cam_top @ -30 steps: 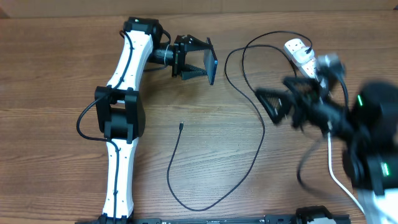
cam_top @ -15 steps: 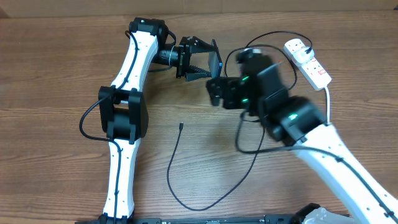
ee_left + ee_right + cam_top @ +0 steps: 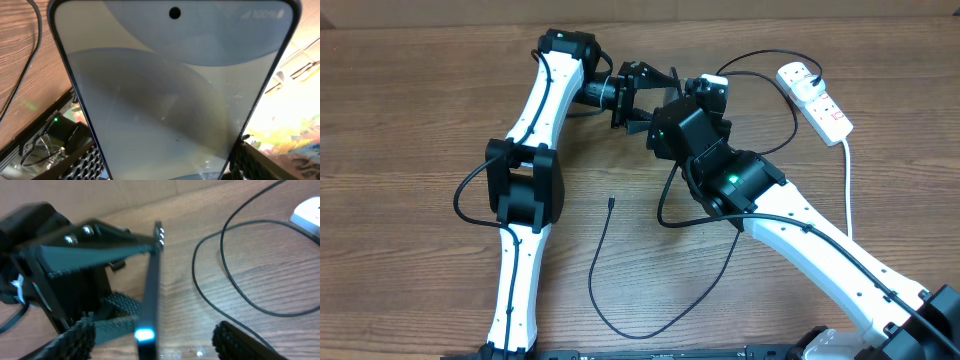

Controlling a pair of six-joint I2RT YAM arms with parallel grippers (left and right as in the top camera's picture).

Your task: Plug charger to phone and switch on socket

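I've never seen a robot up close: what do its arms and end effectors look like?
The left arm and right arm are slim white links joined by chunky black joints. A thin black cable loops beside the left one; small green lights glow on the right. The left end effector and right end effector are black, each with two ribbed fingers.
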